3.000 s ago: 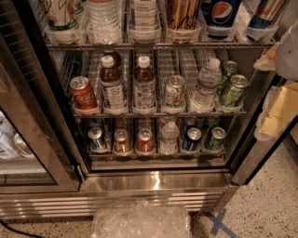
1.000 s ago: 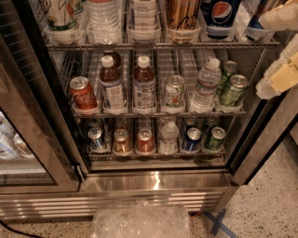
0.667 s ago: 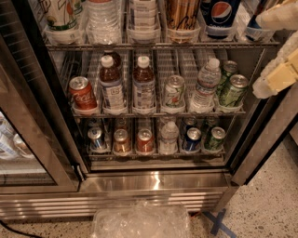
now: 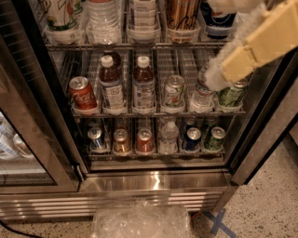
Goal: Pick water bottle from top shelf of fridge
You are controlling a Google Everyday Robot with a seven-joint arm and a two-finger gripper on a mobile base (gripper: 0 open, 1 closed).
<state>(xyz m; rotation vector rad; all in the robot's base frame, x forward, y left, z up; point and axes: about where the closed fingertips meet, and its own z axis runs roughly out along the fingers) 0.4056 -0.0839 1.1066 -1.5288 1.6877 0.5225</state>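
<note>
The water bottle [image 4: 103, 22], clear and ribbed, stands second from the left on the top shelf [image 4: 139, 46] of the fridge [image 4: 153, 183]; its cap is cut off by the top edge. My gripper [image 4: 212, 42] reaches in from the upper right in front of the shelf's right end, well to the right of the bottle. It is open and empty. Its lower cream finger [image 4: 242, 56] slants down across the middle rack. Its upper finger [image 4: 228, 4] shows at the top edge.
A tall can [image 4: 60, 16], a labelled clear bottle [image 4: 143, 18], a gold can [image 4: 181, 16] and a blue can [image 4: 218, 21] share the top shelf. Below are brown bottles [image 4: 108, 86], a small water bottle [image 4: 202, 95] and soda cans [image 4: 83, 93]. The glass door [image 4: 28, 139] hangs open at left. Crinkled plastic [image 4: 139, 221] lies on the floor.
My gripper has moved left and further into the fridge opening; its lower finger now covers the top of the small water bottle on the middle rack. Nothing on the shelves has moved.
</note>
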